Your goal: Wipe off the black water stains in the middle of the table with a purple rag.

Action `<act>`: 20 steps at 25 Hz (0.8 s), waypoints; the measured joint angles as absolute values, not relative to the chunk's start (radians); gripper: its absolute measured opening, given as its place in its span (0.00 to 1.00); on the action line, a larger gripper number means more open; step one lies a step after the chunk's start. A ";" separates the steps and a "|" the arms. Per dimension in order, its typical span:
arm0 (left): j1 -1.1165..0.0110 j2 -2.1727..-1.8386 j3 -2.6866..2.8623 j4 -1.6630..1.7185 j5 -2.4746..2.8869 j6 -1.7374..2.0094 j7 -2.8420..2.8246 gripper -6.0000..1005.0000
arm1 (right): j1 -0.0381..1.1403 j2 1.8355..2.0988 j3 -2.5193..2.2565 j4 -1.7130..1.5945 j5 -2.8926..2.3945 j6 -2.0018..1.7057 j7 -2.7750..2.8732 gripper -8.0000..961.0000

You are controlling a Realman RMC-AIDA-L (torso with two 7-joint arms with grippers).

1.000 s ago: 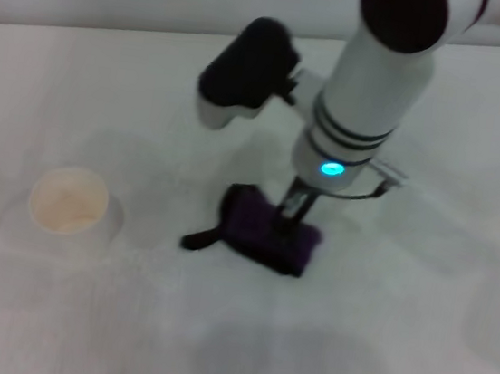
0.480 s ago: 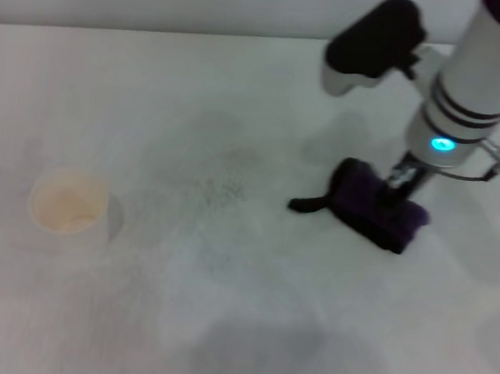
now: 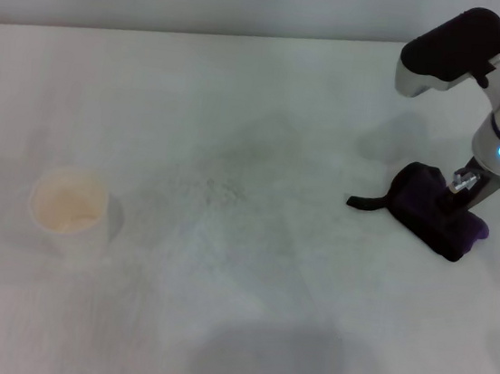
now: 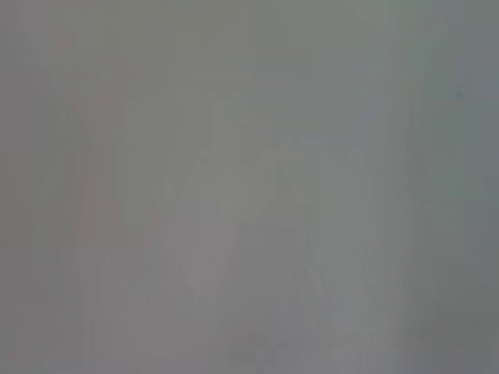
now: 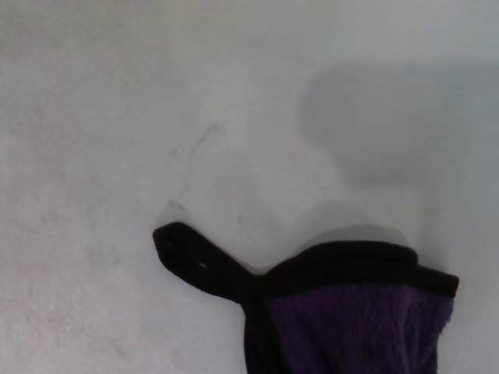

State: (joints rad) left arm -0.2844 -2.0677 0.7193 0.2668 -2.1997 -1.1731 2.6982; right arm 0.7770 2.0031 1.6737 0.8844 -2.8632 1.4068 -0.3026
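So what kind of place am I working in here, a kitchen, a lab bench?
Most likely a bare test bench, not a kitchen: a plain white table against a blank wall, holding only a paper cup and the purple rag under the right gripper. Nothing domestic shows.

The right gripper (image 3: pixel 457 196) sinks into the purple rag (image 3: pixel 430 209), fingertips hidden; left wrist view blank.

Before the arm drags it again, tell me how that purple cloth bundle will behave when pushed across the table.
The dark purple soft cloth rag looks floppy, but it sits bunched under the right gripper, so it will likely slide as one piece rather than fold up. Its thin black strap tail lies loose on the white tabletop and will probably trail behind. It seems light, unlikely to roll.
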 joint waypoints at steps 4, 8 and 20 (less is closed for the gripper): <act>-0.291 -2.068 0.721 0.267 -2.197 -1.170 2.698 0.87 | 0.773 2.007 1.681 0.884 -2.871 1.408 -0.305 0.14; -0.296 -2.068 0.721 0.267 -2.193 -1.169 2.698 0.87 | 0.773 2.010 1.681 0.885 -2.875 1.405 -0.307 0.14; -0.294 -2.069 0.721 0.261 -2.192 -1.167 2.698 0.87 | 0.715 2.009 1.816 1.036 -2.857 1.384 -0.368 0.33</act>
